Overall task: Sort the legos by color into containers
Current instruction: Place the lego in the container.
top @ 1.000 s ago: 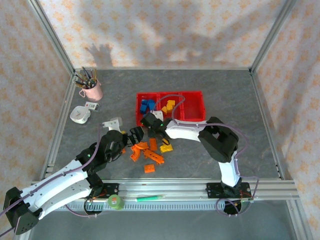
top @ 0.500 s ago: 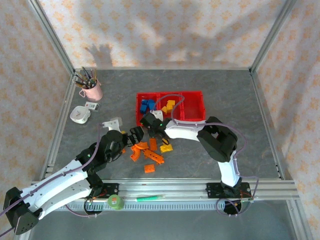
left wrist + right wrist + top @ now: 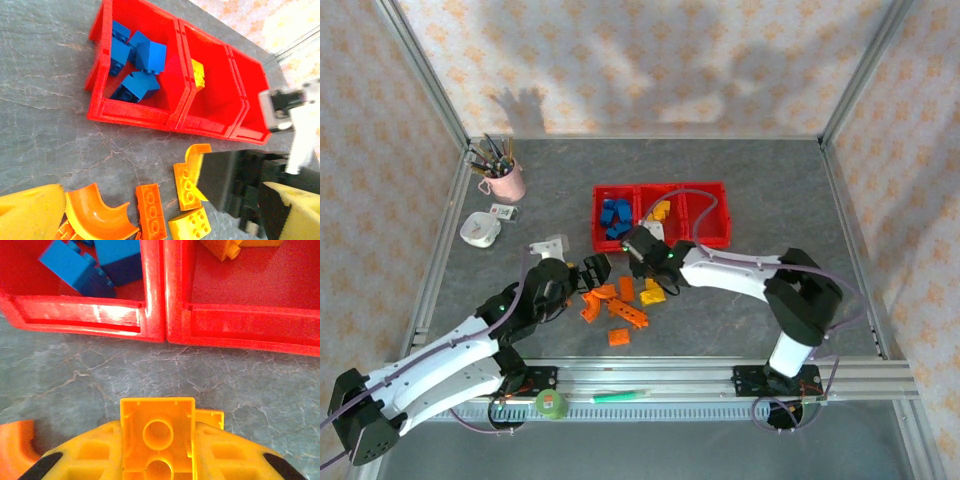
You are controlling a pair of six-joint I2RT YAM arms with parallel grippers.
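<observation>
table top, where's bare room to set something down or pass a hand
Bare grey table lies right of the three red plastic bins to the metal frame, and behind them toward the back wall. Crowded: in front of the bins, loose orange and yellow plastic bricks.

White arms, black joints, purple cables
</observation>
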